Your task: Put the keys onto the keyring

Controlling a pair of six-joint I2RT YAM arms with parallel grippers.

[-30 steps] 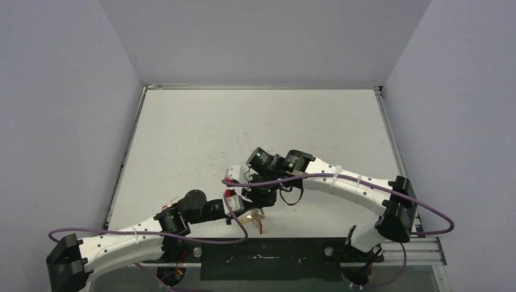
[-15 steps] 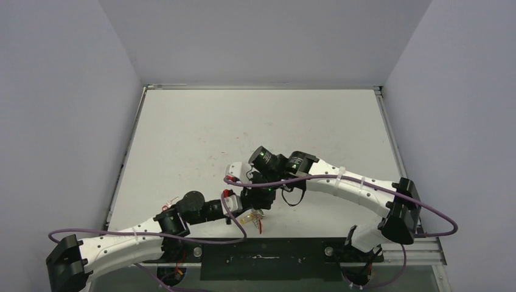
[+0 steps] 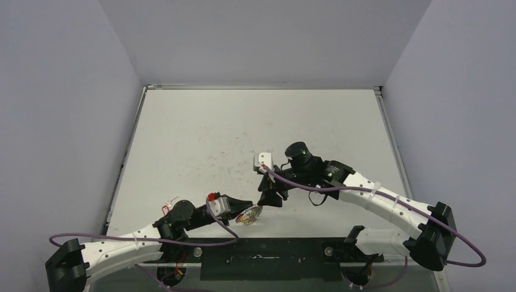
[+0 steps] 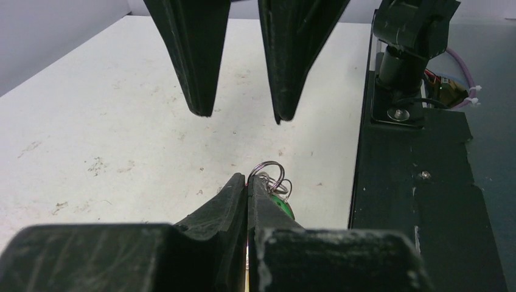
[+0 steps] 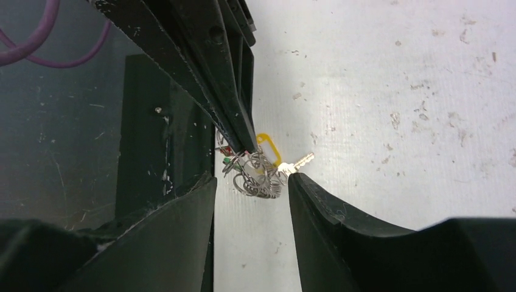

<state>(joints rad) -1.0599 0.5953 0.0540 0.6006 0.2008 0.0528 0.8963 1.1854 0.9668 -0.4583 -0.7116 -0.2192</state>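
My left gripper point(image 3: 238, 210) point(image 4: 247, 180) is shut on the keyring point(image 4: 269, 169), a tangle of thin silver wire loops point(image 5: 258, 179) hanging just above the white table near its front edge. The keys hang in that bunch: a silver key point(image 5: 299, 162) with a yellow tag point(image 5: 268, 149), and a green tag point(image 4: 281, 207) beside a red bit. In the top view the bunch point(image 3: 249, 214) juts from the left fingertips. My right gripper point(image 3: 268, 196) point(image 5: 251, 177) is open just behind the bunch, with its fingers point(image 4: 198, 73) apart and nothing between them.
The black base plate point(image 3: 261, 258) point(image 4: 420, 201) runs along the table's near edge, right beside the bunch. Purple cables point(image 3: 316, 188) loop over both arms. The scuffed white table point(image 3: 243, 128) stretches back to grey walls.
My right gripper has opened, let go of the bunch and risen a little. The left arm has shifted slightly, still pinching the keyring.
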